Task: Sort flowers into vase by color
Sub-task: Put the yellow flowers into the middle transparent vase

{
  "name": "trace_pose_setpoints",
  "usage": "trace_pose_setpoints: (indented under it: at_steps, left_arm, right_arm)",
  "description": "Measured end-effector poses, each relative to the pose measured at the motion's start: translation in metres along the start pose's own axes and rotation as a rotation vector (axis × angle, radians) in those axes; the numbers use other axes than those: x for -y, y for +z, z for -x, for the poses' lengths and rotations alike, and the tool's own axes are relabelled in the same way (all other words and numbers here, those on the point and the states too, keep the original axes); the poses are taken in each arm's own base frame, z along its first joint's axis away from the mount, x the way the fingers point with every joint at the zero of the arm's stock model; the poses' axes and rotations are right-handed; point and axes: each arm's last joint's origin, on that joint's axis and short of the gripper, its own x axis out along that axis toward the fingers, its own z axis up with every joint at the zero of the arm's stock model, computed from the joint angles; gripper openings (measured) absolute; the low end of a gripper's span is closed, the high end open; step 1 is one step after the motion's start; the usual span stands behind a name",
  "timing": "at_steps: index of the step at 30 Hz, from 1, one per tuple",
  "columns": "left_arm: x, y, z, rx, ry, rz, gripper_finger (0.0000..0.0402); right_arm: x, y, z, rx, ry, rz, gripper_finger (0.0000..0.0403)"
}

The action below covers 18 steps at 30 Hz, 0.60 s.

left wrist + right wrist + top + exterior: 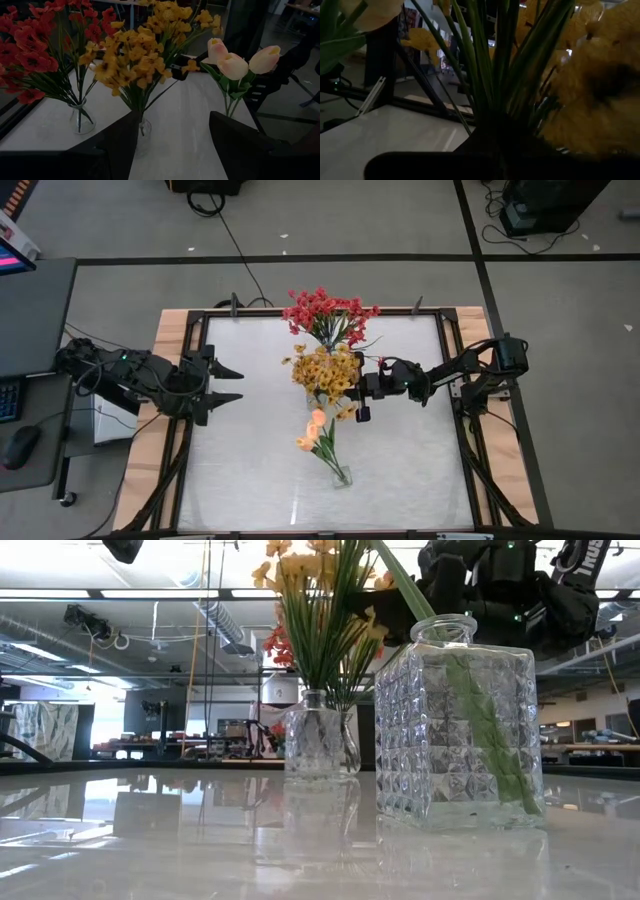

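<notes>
Three glass vases stand in a row down the table's middle. Red flowers (330,310) fill the far one and yellow flowers (325,368) the middle one. Peach tulip buds (315,430) lean out of the square cut-glass vase (460,730) nearest me, their stems resting inside it. My right gripper (358,388) is at the right side of the yellow bunch, shut on a yellow sprig. My left gripper (238,384) hovers open left of the vases, touching nothing. My right gripper comes level from the table's right and is shut on a yellow sprig where its green stems and leaves (495,100) gather. They rise upright out of the dark fingers (505,142). Shadow hides the contact itself and whatever lies below the hold.
The left wrist view shows the red flowers (30,55), yellow flowers (130,60) and peach buds (235,62) side by side ahead of my left gripper (172,145). A black frame rail (190,410) edges the white table. Bare table lies left and right of the vases.
</notes>
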Motion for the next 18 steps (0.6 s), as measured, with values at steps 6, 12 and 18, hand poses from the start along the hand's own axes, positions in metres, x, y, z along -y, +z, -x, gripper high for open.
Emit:
trace_pose_setpoints:
  at_steps: [6,12,18]
  left_arm:
    - [0.0000,0.0000,0.0000,0.000,0.000,0.000,0.0249]
    - [0.0000,0.0000,0.0000,0.000,0.000,0.000,0.0249]
    - [0.0000,0.0000,0.0000,0.000,0.000,0.000,0.0249]
  right_arm:
    - [-0.0005,-0.0024,0.0000,-0.024,0.008,-0.008,0.0013]
    - [-0.0010,-0.0049,0.0001,-0.050,0.013,-0.012,0.0013]
    - [-0.0014,-0.0067,0.0002,-0.068,0.016,-0.015,0.0013]
